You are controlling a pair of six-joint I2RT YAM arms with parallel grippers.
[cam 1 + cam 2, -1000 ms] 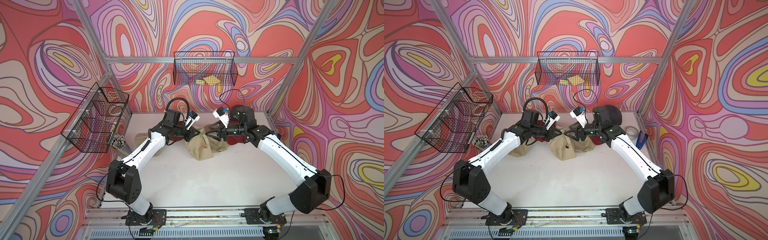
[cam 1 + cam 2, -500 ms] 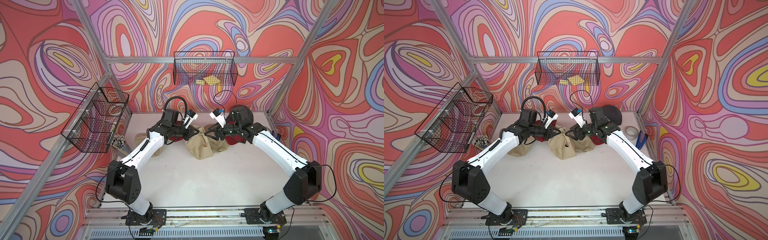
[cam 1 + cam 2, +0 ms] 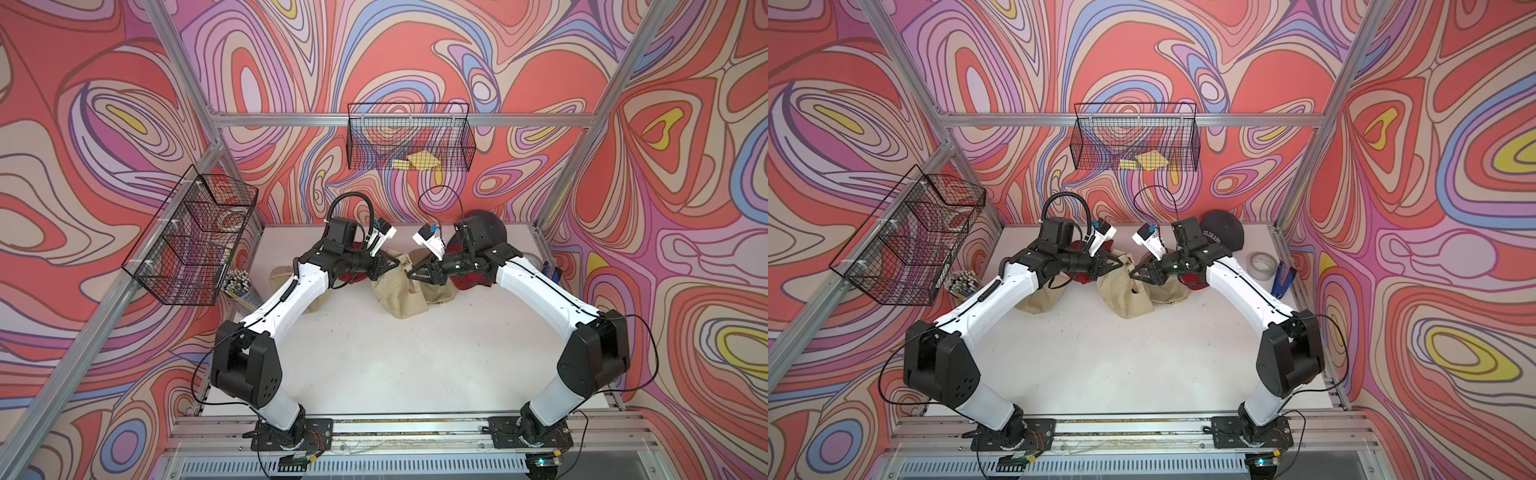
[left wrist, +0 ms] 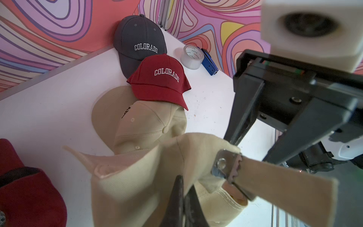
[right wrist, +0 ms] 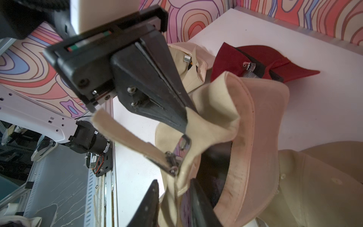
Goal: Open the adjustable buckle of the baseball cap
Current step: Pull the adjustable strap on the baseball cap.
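Note:
A beige baseball cap [image 3: 399, 295] [image 3: 1125, 295] hangs lifted between both grippers at the back of the table. My left gripper [image 4: 182, 196] [image 3: 392, 259] is shut on the cap's rear band; the right wrist view shows it [image 5: 186, 119] pinching that fabric. The metal buckle [image 4: 224, 167] [image 5: 172, 159] sits just beyond it, with the strap's free end sticking out past it. My right gripper [image 5: 174, 196] [image 3: 411, 272] has its jaws narrowed round the strap fabric just below the buckle, not yet gripping it.
A second beige cap [image 4: 137, 121], a red cap [image 4: 163, 82] and a grey cap [image 4: 137, 43] lie behind. Tape roll [image 3: 1262, 266] and blue stapler [image 3: 1283, 280] sit far right. Another red cap [image 4: 23, 186], a pencil cup [image 3: 239, 280] and wire baskets [image 3: 191, 237] [image 3: 409, 137] are nearby.
My right gripper has shifted in toward the cap and its jaws have narrowed round the strap. The left gripper has kept its hold.

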